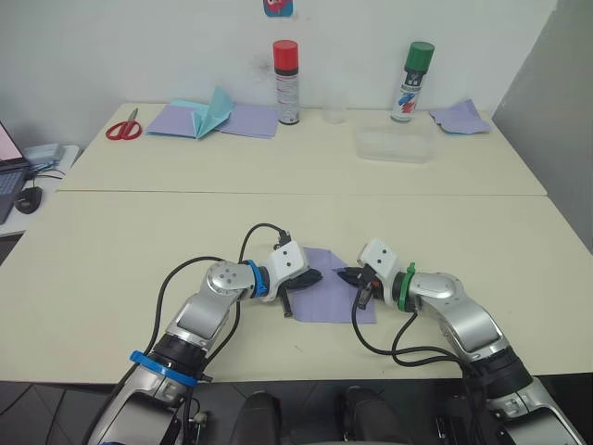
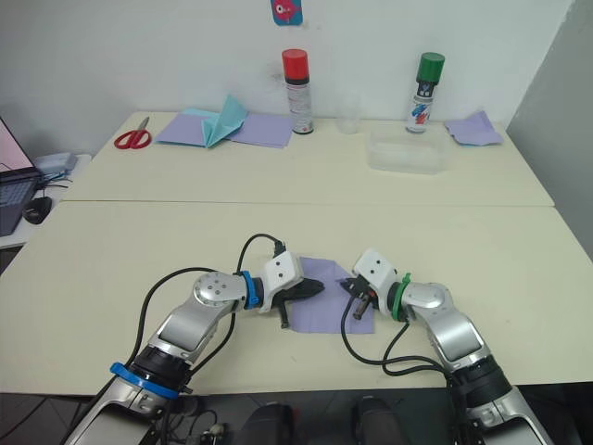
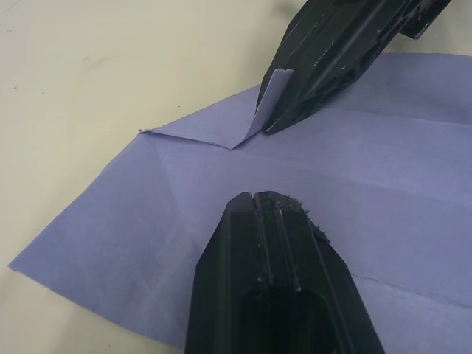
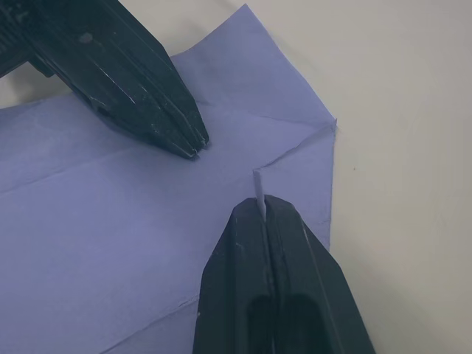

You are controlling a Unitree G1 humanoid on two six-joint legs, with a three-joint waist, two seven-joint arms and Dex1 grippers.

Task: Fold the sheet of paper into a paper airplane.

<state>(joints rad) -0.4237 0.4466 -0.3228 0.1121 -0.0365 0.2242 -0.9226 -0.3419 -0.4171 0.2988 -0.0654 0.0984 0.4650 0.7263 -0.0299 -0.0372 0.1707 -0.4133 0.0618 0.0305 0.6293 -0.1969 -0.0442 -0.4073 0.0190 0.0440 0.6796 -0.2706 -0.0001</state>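
The sheet of paper point(image 1: 326, 287) lies flat on the surface point(image 1: 130, 250) between both claws. Its corner is pinched in the right claw point(image 4: 259, 203); the left claw point(image 3: 254, 200), closed and empty, rests on the sheet opposite. The corner should be drawn to the centre crease, then pressed flat.

The sheet of paper point(image 1: 326, 297) was partly covered by both grippers. A laptop point(image 1: 7, 167) was cut off at the picture's edge. Labels on the 2 spray cans point(image 1: 286, 82) were too small to read.
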